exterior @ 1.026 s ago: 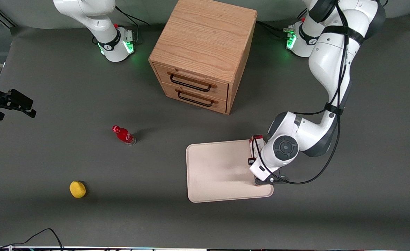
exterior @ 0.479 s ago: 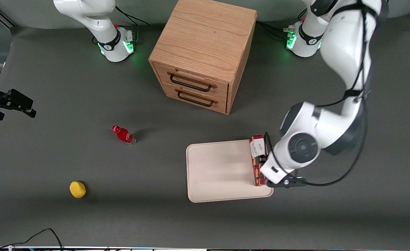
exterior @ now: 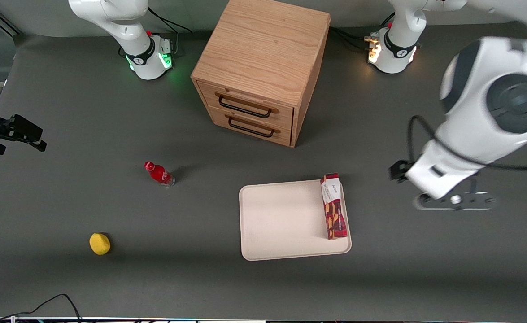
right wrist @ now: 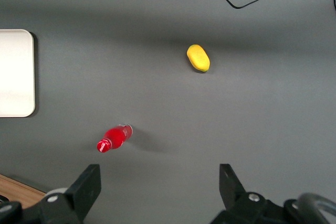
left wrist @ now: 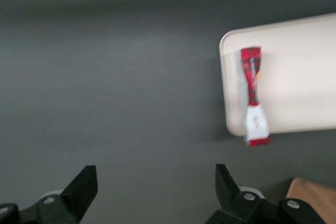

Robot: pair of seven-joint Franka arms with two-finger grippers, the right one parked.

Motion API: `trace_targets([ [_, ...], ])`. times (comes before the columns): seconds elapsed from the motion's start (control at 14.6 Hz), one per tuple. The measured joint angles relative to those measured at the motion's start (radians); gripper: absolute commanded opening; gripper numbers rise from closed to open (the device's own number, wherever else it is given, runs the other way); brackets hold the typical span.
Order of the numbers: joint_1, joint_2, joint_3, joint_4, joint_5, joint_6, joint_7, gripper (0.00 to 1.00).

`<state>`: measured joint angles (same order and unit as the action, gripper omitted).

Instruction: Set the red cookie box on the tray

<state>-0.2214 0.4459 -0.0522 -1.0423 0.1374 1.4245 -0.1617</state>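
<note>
Risen off the red cookie box point(exterior: 334, 207) — left lying on the tray point(exterior: 281, 220) — gripper point(left wrist: 155, 192) fingers spread, empty.

red cookie box point(exterior: 334, 206) on tray point(exterior: 281, 224), gripper point(left wrist: 156, 192) well apart

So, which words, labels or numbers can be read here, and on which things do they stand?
None can be read.
Box on the tray: white label, print too small.
Red bottle: white marking, unreadable.
Gripper, open above the table: no text.
</note>
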Motion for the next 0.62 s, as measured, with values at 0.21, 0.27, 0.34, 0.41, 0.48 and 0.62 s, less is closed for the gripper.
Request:
trace_targets([
  [0.21, 0.008, -0.03, 0.16, -0.002, -0.105, -0.015, 0.182, 1.0],
  [0.27, 0.016, -0.035, 0.189, -0.002, -0.127, -0.02, 0.22, 1.0],
  [0.34, 0.023, -0.041, 0.207, -0.004, -0.145, -0.031, 0.24, 1.0],
  [0.41, 0.027, -0.044, 0.219, -0.006, -0.161, -0.043, 0.247, 1.0],
  [0.48, 0.029, -0.046, 0.223, -0.007, -0.168, -0.047, 0.247, 1.0],
  [0.62, 0.029, -0.049, 0.226, -0.008, -0.172, -0.057, 0.247, 1.0],
])
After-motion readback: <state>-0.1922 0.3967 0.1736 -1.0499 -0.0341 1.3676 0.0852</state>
